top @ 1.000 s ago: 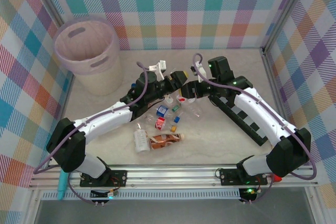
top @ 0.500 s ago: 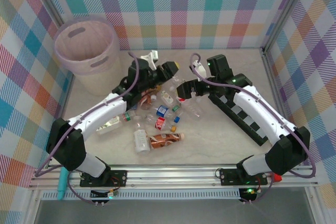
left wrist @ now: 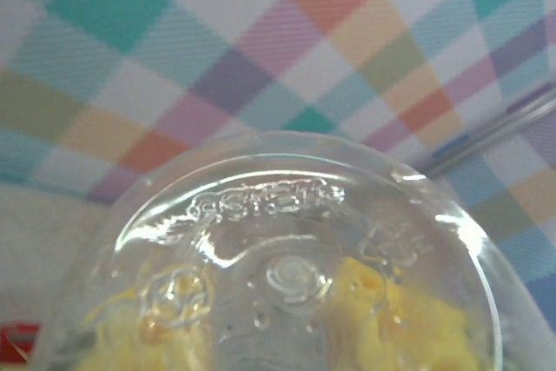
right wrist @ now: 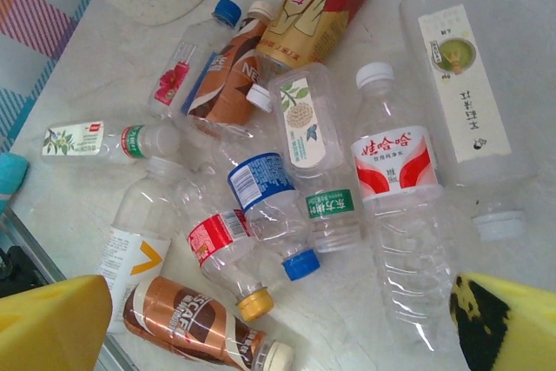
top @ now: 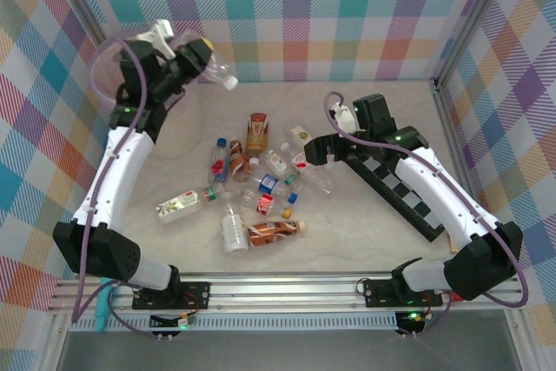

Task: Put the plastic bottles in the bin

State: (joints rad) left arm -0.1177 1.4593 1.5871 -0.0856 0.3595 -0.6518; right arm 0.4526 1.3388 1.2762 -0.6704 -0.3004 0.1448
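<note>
One clear bottle (top: pixel 219 72) with a white cap is clamped in the left gripper (top: pixel 207 56) and held high beside the right side of the bin (top: pixel 178 115). In the left wrist view its moulded base is seen close up, and the yellow fingers (left wrist: pixel 408 323) can be made out through the plastic. Whether the bottle is over the opening or just past the rim cannot be told from above, since most of the tub is crossed by the arm. If the jaws were parted too soon, the bottle could be dropped on the rim and bounced back onto the table (top: pixel 365 241). The grip appears to be taken near the base, with the capped end left sticking out sideways. Thin plastic is easily squashed, so the bottle could be slipped loose in a quick swing. The tub looks light and could be shoved aside if it were struck by the wrist.

Roughly a dozen more bottles (top: pixel 261 193) are left lying in a loose heap at mid-table, several of them touching. The right gripper (top: pixel 313 155) is poised at the heap's right edge, its fingers spread wide with nothing gripped. A round bottle could be rolled away if it were nudged by one finger first, and two touching neighbours could be caught together.
</note>
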